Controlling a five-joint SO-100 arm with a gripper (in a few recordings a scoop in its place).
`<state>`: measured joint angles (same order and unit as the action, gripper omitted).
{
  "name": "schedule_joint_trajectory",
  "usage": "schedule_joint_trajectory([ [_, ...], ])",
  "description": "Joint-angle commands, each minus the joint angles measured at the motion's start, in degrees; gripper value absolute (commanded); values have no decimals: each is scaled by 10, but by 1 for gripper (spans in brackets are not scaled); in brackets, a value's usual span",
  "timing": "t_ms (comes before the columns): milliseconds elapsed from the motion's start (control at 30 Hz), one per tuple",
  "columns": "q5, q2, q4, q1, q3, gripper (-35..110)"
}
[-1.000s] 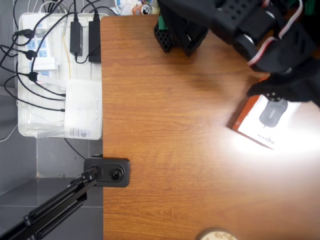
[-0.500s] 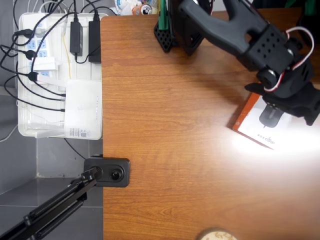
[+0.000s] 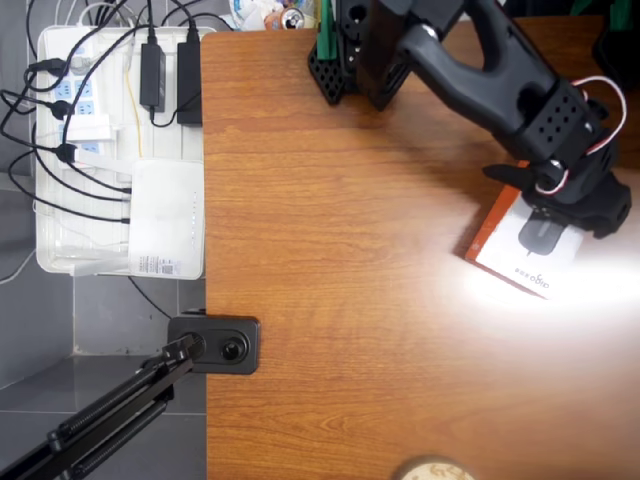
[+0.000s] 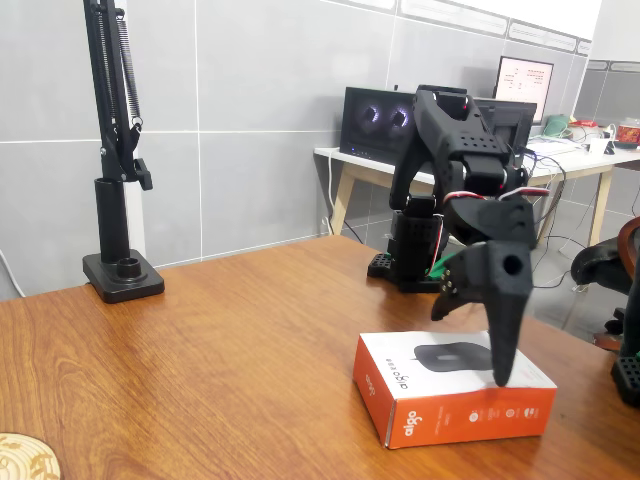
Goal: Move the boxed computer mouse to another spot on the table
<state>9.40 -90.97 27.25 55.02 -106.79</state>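
Observation:
The boxed computer mouse lies flat on the brown table near its right edge in the overhead view. Its white face pictures a dark mouse, and its sides are orange-red. My black gripper hangs directly over the box with its jaws open. In the fixed view the long finger points down, with its tip at the box's top face near the mouse picture. The shorter finger sits above the box's far edge. Nothing is held.
A white tray of power strips and cables sits off the table's left edge. A black stand base is on the table's edge. The arm's base stands at the back. A round wooden coaster lies at the front edge.
The arm has swung and lowered, so the gripper has come down close over the box. The box has not moved.

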Motion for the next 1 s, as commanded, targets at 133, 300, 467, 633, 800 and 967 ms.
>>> schedule_joint_trajectory([
  [133, -11, 37, -14, -3, 38, 103],
  [300, -10, 71, -31, -4, 44, 103],
  [467, -9, 92, -41, -8, 43, 96],
  [633, -27, 98, 155, 1, 130, 0],
  [800, -28, 91, 155, 5, 139, 0],
  [967, -25, 61, 172, -18, 151, 0],
])
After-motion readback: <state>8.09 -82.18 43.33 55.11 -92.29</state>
